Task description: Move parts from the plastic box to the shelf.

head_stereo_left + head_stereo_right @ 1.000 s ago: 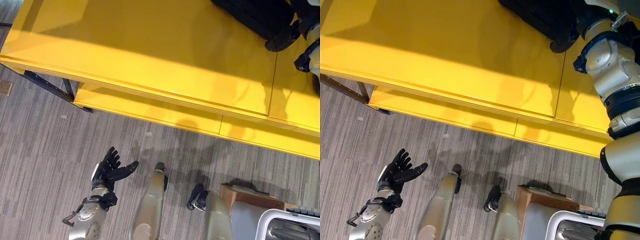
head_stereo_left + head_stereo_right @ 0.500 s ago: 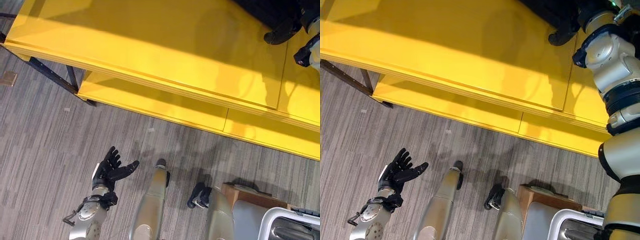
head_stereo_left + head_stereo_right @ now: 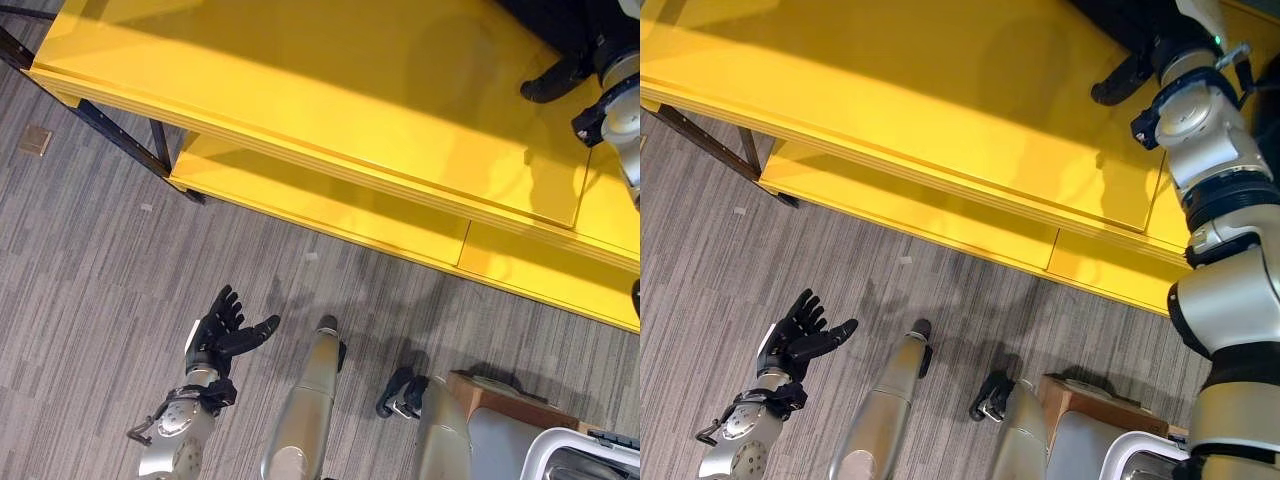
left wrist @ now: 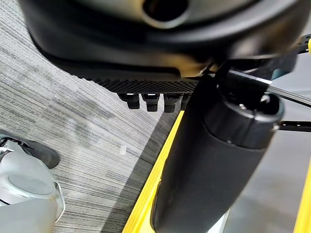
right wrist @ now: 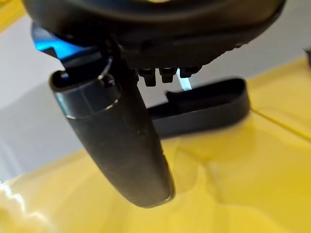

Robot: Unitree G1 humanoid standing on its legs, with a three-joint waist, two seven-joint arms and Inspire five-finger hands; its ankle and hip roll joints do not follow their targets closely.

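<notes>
A yellow shelf (image 3: 330,90) spans the top of the eye views, with a lower yellow board (image 3: 320,215) under its front edge. My right hand (image 3: 555,78) reaches over the shelf's far right end, beside a black part (image 3: 1125,20) that lies at the view's upper edge. In the right wrist view this hand (image 5: 121,141) has its thumb out straight and holds nothing; a flat dark part (image 5: 204,109) lies on the yellow board just past it. My left hand (image 3: 222,335) hangs open and empty above the floor at the lower left.
A white-rimmed box (image 3: 585,455) and a brown carton (image 3: 500,395) stand at the lower right. Dark shelf legs (image 3: 120,140) stand at the shelf's left end. A small brown plate (image 3: 37,140) lies on the grey carpet (image 3: 100,270).
The whole picture has shifted, so the camera moved; the shelf now lies further right and higher. Less of the black part shows at the top edge. The left hand keeps its pose.
</notes>
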